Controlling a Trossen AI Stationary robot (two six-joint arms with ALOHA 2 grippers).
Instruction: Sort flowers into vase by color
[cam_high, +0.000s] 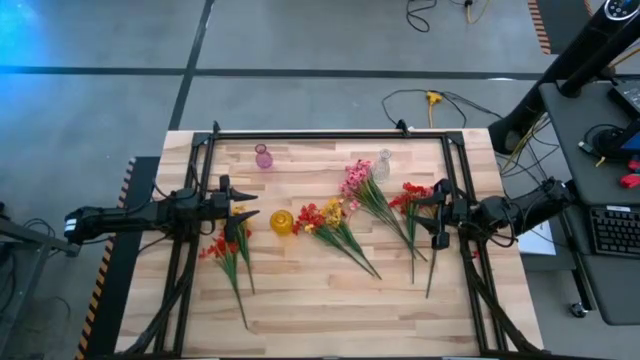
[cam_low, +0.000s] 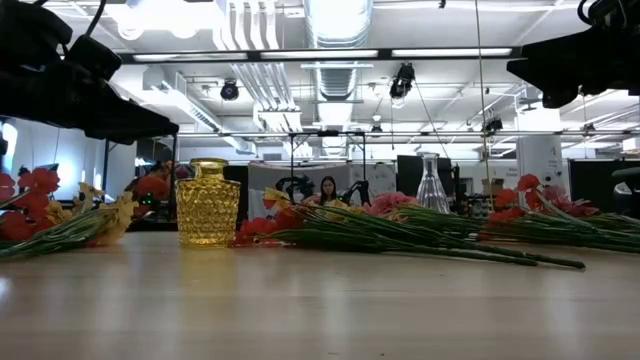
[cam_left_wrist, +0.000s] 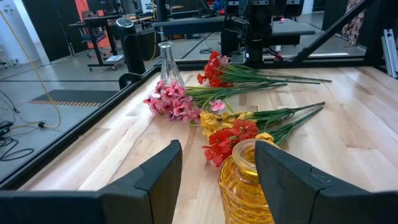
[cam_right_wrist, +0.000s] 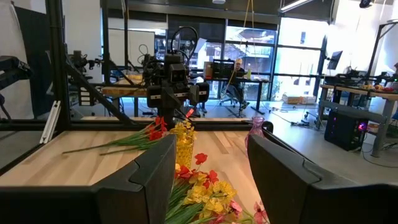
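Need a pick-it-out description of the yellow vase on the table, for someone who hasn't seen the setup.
On the light wooden table, look near the middle, just ahead of the left gripper. The squat yellow textured glass vase stands upright there, beside a mixed red and yellow flower bunch. The pink glass vase and clear glass vase stand along the far edge.

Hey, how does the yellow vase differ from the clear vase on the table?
The yellow vase is amber-tinted, squat and round with a bumpy surface; the clear vase is colourless, slimmer and flares from a narrow neck. The yellow vase stands near the table's middle, while the clear vase sits toward the far edge by the pink flowers. Both stand upright and hold no flowers.
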